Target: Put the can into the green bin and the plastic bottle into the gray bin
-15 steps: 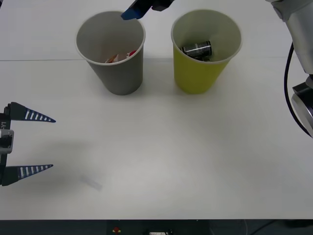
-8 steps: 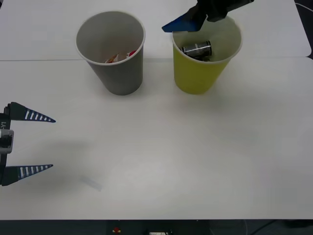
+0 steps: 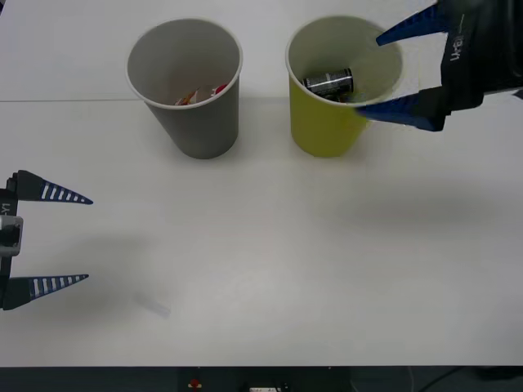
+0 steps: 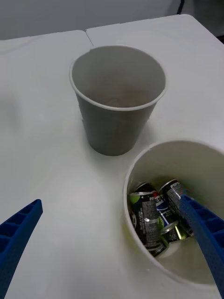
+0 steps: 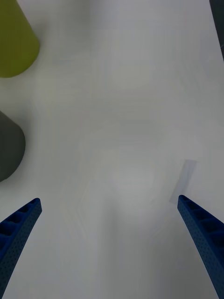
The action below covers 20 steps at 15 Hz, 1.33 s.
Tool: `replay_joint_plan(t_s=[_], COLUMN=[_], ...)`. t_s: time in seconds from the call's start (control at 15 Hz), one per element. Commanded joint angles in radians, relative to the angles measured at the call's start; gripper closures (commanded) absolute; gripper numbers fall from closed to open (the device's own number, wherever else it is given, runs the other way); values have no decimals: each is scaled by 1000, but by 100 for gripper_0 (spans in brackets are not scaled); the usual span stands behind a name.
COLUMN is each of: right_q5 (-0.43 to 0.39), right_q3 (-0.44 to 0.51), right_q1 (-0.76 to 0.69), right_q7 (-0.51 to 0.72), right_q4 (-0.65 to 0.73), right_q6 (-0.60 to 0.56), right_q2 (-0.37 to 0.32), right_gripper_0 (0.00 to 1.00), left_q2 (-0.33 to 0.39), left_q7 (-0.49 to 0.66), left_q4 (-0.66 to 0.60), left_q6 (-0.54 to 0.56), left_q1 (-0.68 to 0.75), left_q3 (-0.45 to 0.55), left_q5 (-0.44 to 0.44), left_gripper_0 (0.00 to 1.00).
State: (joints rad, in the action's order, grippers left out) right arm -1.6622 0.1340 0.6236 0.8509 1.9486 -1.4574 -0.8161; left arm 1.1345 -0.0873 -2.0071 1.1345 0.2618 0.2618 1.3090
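Fingers (image 3: 391,34) of the right gripper (image 3: 382,73) straddle the green bin (image 3: 327,131), can (image 3: 328,82) inside.

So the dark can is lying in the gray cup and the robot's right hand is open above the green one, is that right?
Not quite: the can lies in the green bin, not the gray bin, as the front view shows. The rest holds: the right hand is open above the green bin.
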Motion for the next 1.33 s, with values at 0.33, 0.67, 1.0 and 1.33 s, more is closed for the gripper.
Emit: replay_joint_plan(t_s=[0.33,0.67,1.0,1.33], right_q5=[194,228,237,263], right_q3=[260,363,417,443], right_q1=[-275,-418,-539,-621], right_q7=[-276,-420,-510,-555], right_q4=[18,16,16,16], right_q6=[-113,-113,-113,-113], right_q2=[-38,-38,-38,-38], right_gripper_0=[0,0,0,0], left_q2=[0,0,0,0], left_q7=[0,0,0,0], left_q4=[0,0,0,0], left_q6=[0,0,0,0], left_q1=[0,0,0,0], left_q3=[0,0,0,0], left_q5=[0,0,0,0], left_gripper_0=[0,0,0,0])
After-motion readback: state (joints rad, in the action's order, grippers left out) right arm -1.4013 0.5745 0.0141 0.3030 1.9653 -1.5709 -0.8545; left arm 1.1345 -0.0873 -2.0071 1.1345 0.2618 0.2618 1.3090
